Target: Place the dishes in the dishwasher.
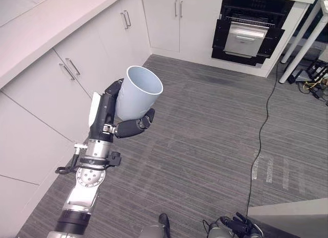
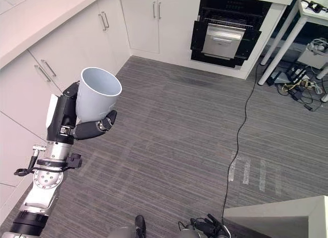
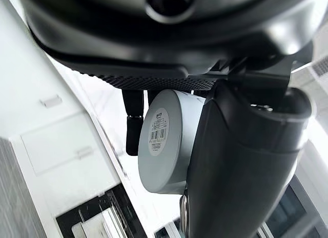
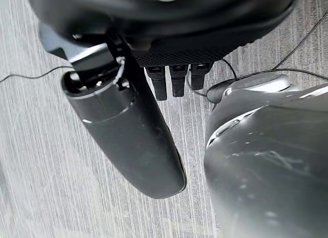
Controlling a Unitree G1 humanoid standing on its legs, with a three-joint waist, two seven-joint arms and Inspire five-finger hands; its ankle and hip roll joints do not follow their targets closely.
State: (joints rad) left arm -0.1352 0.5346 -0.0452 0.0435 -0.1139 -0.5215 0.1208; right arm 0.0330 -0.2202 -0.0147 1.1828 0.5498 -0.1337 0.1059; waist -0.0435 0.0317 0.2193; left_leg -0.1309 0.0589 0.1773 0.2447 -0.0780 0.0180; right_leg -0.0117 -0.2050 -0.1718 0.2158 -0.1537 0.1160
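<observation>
At centre left of the left eye view I see the left robot hand (image 1: 119,117) raised above the floor, thumb curled across the lower wall of a pale blue-grey cup (image 1: 138,94) and fingers wrapped behind it. I note the cup is tilted, its open mouth facing up and toward the right of the frame, with nothing visible inside. White cabinets (image 1: 61,89) with bar handles run along the left edge under a white countertop (image 1: 41,27). An open dishwasher (image 1: 247,30), its door lowered and racks showing, sits at the upper right, well apart from the cup across the grey striped floor (image 1: 205,135).

From the right eye view I record the same layout: the cup sits at left of centre in that robot hand, with the dishwasher at upper centre-right. White table legs (image 2: 279,48) stand just right of the dishwasher.

Through the left wrist view I see the cup's flat base, bearing a label, facing the camera. The thumb lies along one side of the cup and fingers (image 3: 134,120) reach round the far side, so the grasp is firm on the cup.

Through the right wrist view I see the right robot hand (image 4: 128,130) above the striped floor, thumb extended and fingers relaxed, holding nothing.
</observation>
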